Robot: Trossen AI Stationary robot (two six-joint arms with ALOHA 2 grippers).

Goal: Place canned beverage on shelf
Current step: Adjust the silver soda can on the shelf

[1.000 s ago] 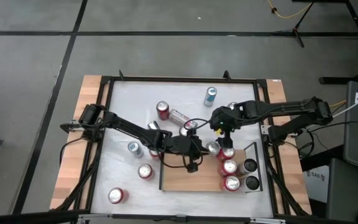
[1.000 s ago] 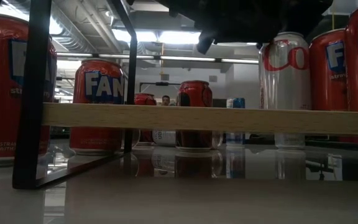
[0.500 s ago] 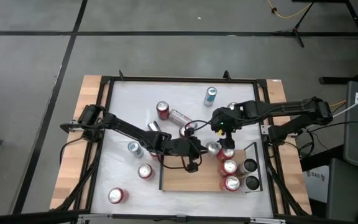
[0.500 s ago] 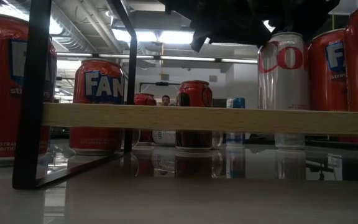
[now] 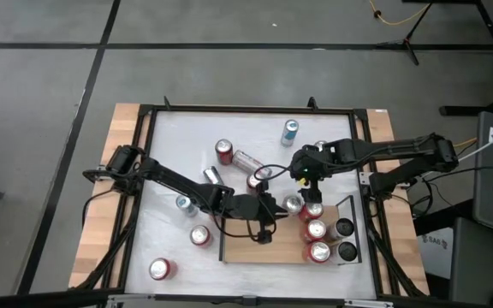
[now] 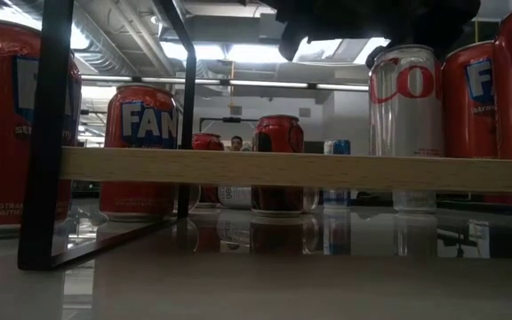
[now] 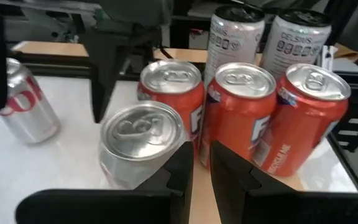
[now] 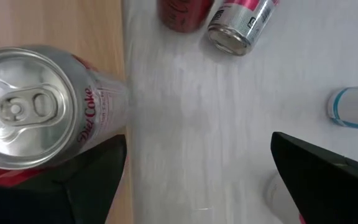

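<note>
White tabletop [image 5: 178, 145] carrying scattered cans: upright red cans [image 5: 199, 235], a silver can on its side [image 5: 248, 160], and a blue-and-white can [image 5: 289, 132]. Wooden shelf [image 5: 259, 246] with black end rails, resting on the tabletop. Standing on it: a Diet Coke can [image 5: 293, 204], three red cans [image 5: 316, 229] and two dark-topped cans [image 5: 345, 239].

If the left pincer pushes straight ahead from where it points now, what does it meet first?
Probably the silver can directly ahead of the shut left pincer, or the red can beside it; depth is hard to judge.
</note>
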